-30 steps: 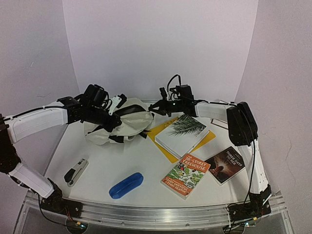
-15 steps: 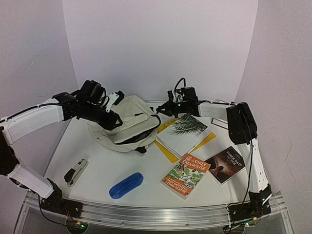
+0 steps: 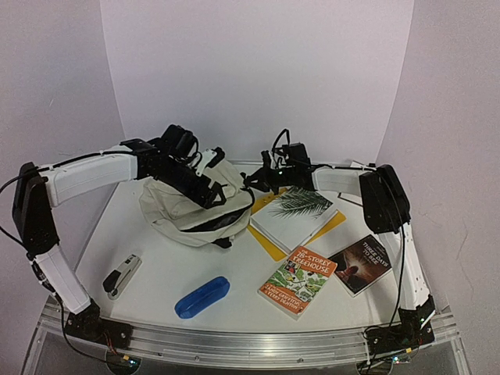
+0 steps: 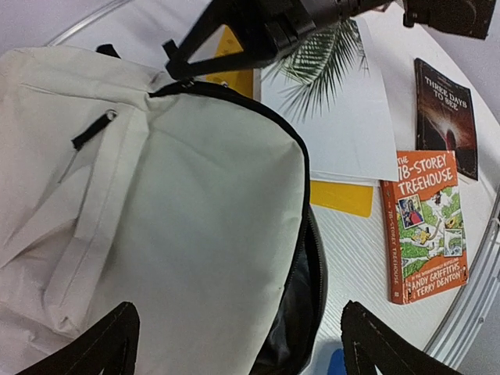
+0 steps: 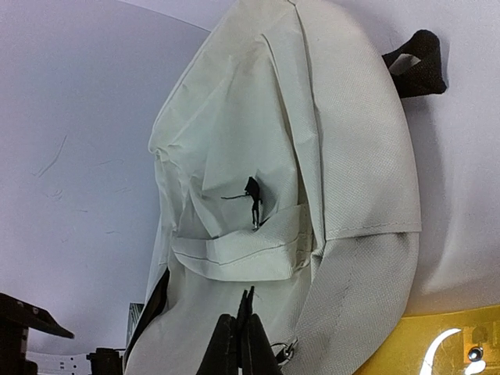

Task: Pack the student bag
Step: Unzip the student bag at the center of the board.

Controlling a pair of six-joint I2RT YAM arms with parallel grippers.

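Observation:
The student bag [image 3: 173, 209], cream fabric with black zippers, lies flat at the back left of the table. Its main zipper gapes, showing dark lining [image 4: 308, 289]. My left gripper [image 3: 209, 194] hovers just above the bag's cream top [image 4: 187, 203]. It is open wide, with nothing between its fingers [image 4: 94, 344]. My right gripper [image 3: 249, 181] is at the bag's right end. In the right wrist view the right gripper [image 5: 246, 308] is shut on a thin black zipper tab against the cream fabric [image 5: 351, 141].
To the right of the bag, a white palm-leaf book [image 3: 293, 215] lies on a yellow folder [image 3: 269, 244]. An orange Treehouse book [image 3: 298, 281] and a dark book [image 3: 361, 264] sit nearer the front right. A blue pencil case [image 3: 202, 296] and a stapler [image 3: 123, 275] lie front left.
My left gripper has let go of the bag, opened and moved right over it. The bag has dropped and spread flat with its zipper gaping. The right gripper stayed shut and moved slightly down.

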